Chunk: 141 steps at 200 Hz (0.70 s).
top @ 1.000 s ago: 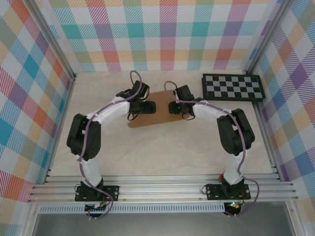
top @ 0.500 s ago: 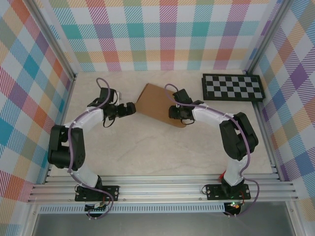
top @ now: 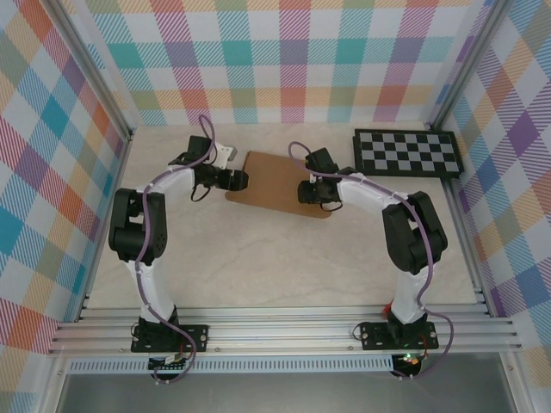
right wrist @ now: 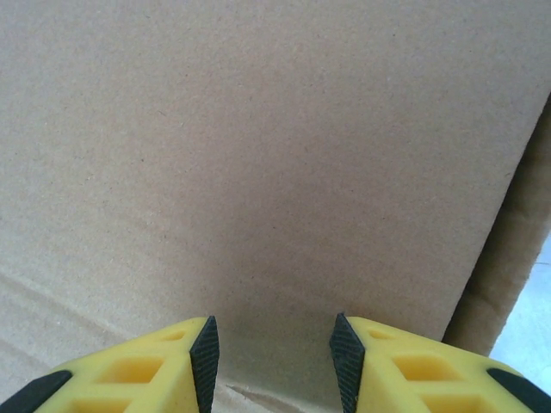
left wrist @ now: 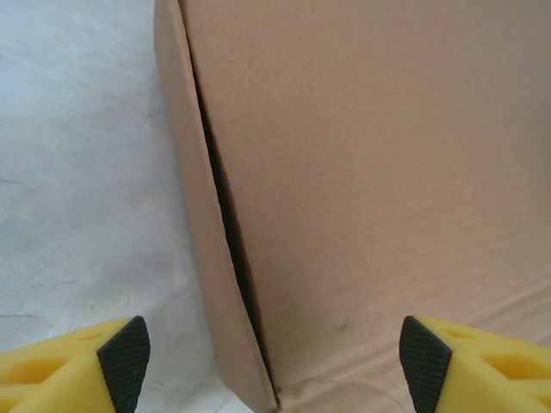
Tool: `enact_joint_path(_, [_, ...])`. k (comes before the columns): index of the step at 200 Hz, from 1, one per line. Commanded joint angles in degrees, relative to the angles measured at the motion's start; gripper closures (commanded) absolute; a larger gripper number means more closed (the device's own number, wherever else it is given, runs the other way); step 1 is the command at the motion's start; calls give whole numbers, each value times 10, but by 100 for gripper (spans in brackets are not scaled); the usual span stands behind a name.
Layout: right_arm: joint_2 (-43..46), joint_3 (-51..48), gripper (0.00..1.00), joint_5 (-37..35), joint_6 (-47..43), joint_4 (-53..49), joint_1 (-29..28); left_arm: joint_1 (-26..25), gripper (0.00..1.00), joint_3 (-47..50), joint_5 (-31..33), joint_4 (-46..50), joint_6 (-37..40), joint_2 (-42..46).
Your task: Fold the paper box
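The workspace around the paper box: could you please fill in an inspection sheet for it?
Surface: pale marbled table, no stains seen.
Job's things: paper box lying flat mid-table, with a dark slit along its left edge.
Clutter: checkerboard panel at the far right, apart from the box.
Grippers: left gripper open at the box's left edge; right gripper open over its right part.
Cables: purple cable looping along each arm, no snag seen.
Surroundings: plaid walls; metal rails at the near edge.
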State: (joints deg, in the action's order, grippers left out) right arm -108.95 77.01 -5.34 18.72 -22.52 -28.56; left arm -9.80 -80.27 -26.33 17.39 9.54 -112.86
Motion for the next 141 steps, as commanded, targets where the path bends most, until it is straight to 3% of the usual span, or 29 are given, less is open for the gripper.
enact_joint_path(1, [-21,6,57,7,-10,-46,8,-15,23,-23,19,68,5,5])
enact_joint_path(32, [-23,6,57,7,-10,-47,10,-20,22,-23,108,136,-68,24])
enact_joint_path(70, [-27,5,57,10,-4,-43,10,-44,21,1,89,119,-85,35])
enact_joint_path(120, [-32,15,57,16,4,-45,9,-54,26,-12,112,156,-135,29])
enact_joint_path(141, [-32,19,57,14,4,-47,10,-55,35,-23,129,202,-177,31])
